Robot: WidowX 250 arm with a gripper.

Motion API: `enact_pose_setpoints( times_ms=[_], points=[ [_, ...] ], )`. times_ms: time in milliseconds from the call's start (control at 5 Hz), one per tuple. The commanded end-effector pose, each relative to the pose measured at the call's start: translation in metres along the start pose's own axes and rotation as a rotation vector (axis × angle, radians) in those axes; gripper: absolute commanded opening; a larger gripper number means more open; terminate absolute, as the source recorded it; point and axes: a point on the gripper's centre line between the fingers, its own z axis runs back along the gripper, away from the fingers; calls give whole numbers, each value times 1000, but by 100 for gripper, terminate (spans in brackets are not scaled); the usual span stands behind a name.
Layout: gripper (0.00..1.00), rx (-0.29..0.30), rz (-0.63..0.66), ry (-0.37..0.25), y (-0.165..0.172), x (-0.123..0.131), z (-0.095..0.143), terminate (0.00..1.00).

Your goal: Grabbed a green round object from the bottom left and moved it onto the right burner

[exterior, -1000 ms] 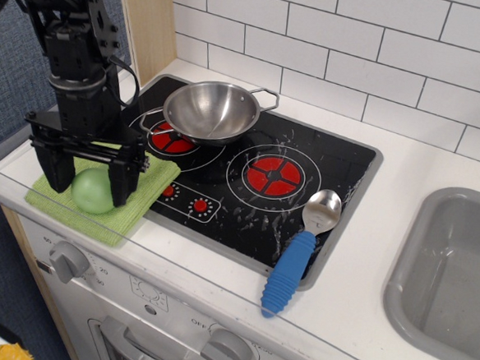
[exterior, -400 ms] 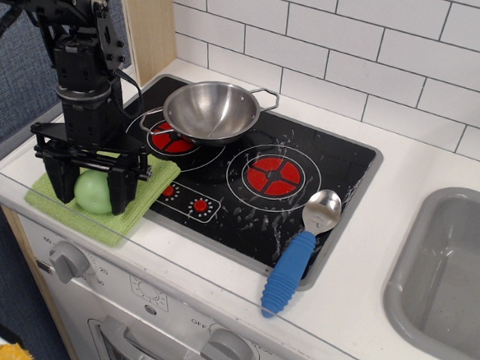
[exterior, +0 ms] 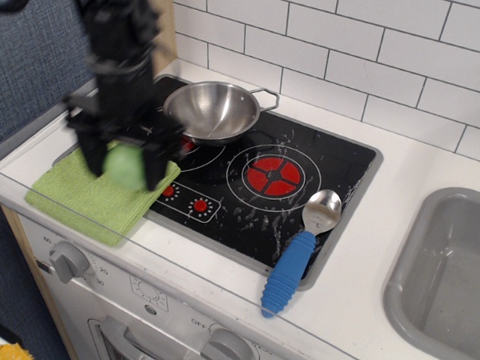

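The green round object (exterior: 125, 168) is a pale-green ball held between my gripper's (exterior: 126, 166) two black fingers. It hangs lifted above the green folded cloth (exterior: 99, 193), at the cloth's right edge next to the left burner. The arm is motion-blurred. The right burner (exterior: 275, 174) is a red disc in white rings on the black stovetop, right of the gripper and bare.
A steel pan (exterior: 212, 110) sits on the left burner just behind the gripper. A spoon with a blue handle (exterior: 297, 258) lies at the stove's front right corner. A grey sink (exterior: 456, 277) is at the far right. White tiled wall behind.
My gripper closed on the green ball, lifted it off the cloth and moved right and back toward the stove. The cloth is now uncovered.
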Motion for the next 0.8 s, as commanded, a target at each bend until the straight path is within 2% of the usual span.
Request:
enact_pose_setpoints(
  times_ms=[0, 200, 400, 600],
  points=[
    [0, -50, -157, -50, -102, 35, 32, 0],
    [0, -93, -128, -49, -129, 62, 29, 0],
    [0, -82, -61, -34, -128, 80, 18, 0],
    [0, -50, -46, 7, -127, 86, 0, 0]
  ],
)
